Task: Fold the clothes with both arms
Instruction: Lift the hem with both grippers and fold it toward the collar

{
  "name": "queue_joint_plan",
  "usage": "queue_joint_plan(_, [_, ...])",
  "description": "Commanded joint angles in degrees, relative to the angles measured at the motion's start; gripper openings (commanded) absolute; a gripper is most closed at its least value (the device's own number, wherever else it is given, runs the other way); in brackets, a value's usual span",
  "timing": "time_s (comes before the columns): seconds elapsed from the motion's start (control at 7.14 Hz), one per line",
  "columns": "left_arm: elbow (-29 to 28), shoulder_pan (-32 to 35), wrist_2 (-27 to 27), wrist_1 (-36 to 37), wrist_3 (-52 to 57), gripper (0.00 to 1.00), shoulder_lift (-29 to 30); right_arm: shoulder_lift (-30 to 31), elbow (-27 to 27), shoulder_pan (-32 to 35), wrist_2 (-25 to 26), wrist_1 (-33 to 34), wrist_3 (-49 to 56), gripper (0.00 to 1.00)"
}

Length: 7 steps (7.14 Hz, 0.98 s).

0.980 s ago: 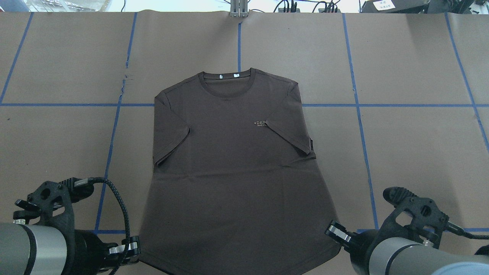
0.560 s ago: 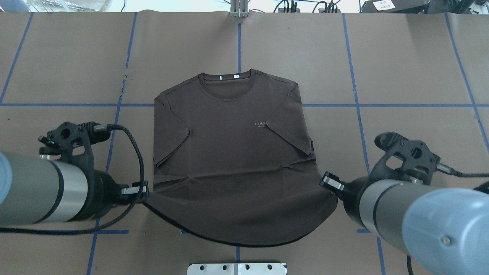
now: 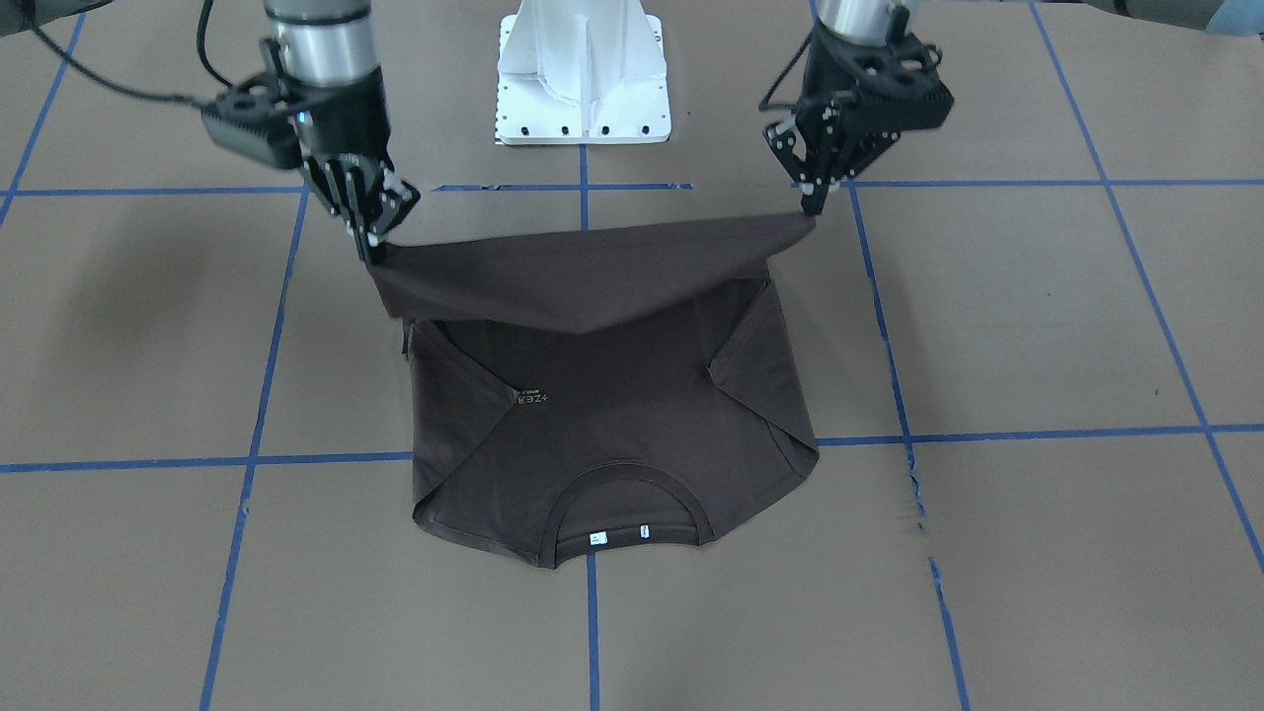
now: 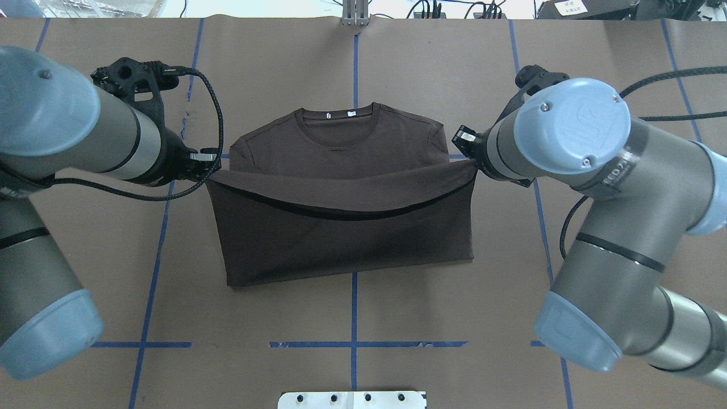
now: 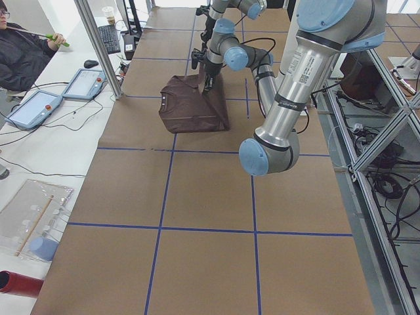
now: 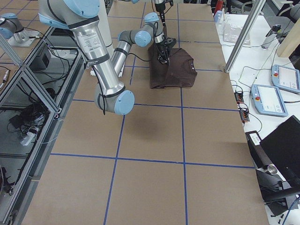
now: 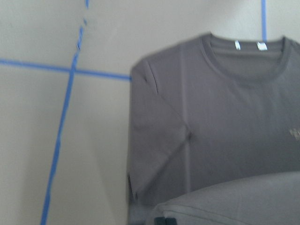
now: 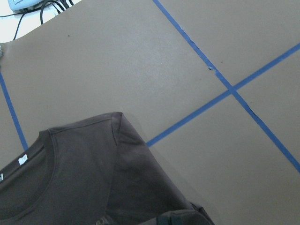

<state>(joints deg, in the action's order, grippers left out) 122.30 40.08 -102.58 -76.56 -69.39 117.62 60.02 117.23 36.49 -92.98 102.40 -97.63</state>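
The table (image 4: 613,68) fills most of the room's middle, covered in brown paper and marked into squares by blue tape lines (image 4: 354,57). Over it lean the 2 arms: the left arm (image 4: 85,130) and the right arm (image 4: 590,153), 1 on each side of the T-shirt (image 3: 612,415). From above, their thick grey links hide a good part of the paper on either side, and the right arm's blue joint cap covers most of its own tool.

The dark brown T-shirt lies at the centre of the table, front up, with both sleeves folded inward. Its bottom hem is held up off the table and stretched as a sagging band between the 2 tools, above the middle of the chest. Seen from above, that band hides the lower chest.

The white pedestal (image 3: 583,79) stands just behind the shirt on the robot's side. At the far edge a seated person (image 5: 20,52) is next to 2 tablets (image 5: 36,108).

The left gripper (image 3: 812,209) is pinched tight on 1 hem corner, and the right gripper (image 3: 373,247) on the other. The collar (image 3: 624,499) lies flat with 2 white tags (image 3: 596,538) inside, and a small pale logo (image 3: 531,399) shows below the band.
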Motion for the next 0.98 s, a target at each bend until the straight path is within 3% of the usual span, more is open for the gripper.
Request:
queue_joint_plan(0.0, [-14.2,3.1,0.2,-12.3,2.2,0.0,1.1,-4.5,-14.2,2.4,-0.5,-10.0,1.3,0.0])
queue_joint_plan(0.14, [-20.6,3.9,0.5,-17.1,3.6,0.0,2.1,-5.9,-20.5,2.5,-0.5,-15.7,1.2,0.0])
queue_joint_plan(0.42, [-31.8,3.9,0.7,-24.9,3.9,0.0,4.7,-7.5,-28.1,2.8,-0.5,-20.4,1.6,0.0])
queue_joint_plan(0.84, [-36.8,3.7,1.5,-28.7,3.9,0.0,5.3,-8.9,-32.8,3.1,-0.5,-22.3,1.4,0.0])
